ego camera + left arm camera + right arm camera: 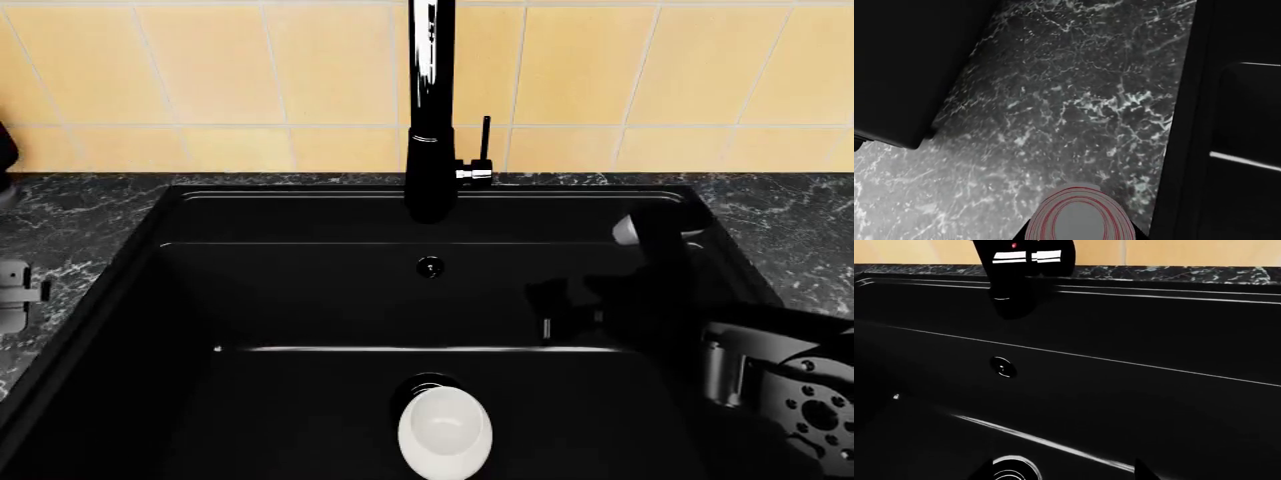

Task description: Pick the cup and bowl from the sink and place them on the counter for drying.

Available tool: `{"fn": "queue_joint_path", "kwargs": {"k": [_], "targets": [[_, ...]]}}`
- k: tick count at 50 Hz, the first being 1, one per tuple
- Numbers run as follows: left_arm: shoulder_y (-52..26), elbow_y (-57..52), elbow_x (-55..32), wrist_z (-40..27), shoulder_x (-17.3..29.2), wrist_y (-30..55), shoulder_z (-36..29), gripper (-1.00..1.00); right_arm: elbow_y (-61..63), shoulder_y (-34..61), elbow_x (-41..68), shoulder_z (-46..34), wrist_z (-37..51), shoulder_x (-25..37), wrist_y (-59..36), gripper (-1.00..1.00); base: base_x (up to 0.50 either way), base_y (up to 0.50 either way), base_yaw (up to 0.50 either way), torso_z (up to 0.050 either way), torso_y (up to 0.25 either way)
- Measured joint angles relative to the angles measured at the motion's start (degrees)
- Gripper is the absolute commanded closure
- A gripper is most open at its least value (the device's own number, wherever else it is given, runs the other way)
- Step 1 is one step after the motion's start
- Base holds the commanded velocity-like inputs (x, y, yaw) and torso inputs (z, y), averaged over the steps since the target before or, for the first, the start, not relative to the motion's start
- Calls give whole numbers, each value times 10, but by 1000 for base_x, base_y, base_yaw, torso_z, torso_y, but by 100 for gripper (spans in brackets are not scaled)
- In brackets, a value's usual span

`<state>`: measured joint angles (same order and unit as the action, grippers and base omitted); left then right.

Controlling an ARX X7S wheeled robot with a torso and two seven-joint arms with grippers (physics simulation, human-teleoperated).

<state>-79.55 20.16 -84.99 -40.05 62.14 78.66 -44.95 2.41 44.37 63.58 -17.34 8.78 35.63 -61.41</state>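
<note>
- The left gripper's jaws could not be made out; in the left wrist view a white round object with thin red rings (pixel 1079 220) sat right at the camera's edge over the marble surface (pixel 1054 110), and I could not tell whether it was gripped or which piece it was.
- In the head view only a grey bit of the left arm (pixel 16 290) showed at the surface's left edge.
- The right gripper (pixel 587 300) was down inside the sink (pixel 267 290), black against black, so how far its jaws stood apart could not be told.
- A plain white glossy piece (pixel 445 430), oval from above, lay on the sink floor just in front of the round drain (pixel 427 385), below the tall black faucet (pixel 430 110).
</note>
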Motion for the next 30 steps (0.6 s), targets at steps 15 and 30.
{"fn": "queue_joint_path", "kwargs": {"k": [15, 30], "targets": [[-7, 7, 10, 4, 0, 1, -9, -100, -5, -4, -1, -6, -5, -2, 3, -100, 0, 0, 0, 0, 0], [-12, 7, 12, 7, 5, 0, -12, -100, -13, -5, -4, -13, -11, -4, 8, -100, 0, 0, 0, 0, 0]]}}
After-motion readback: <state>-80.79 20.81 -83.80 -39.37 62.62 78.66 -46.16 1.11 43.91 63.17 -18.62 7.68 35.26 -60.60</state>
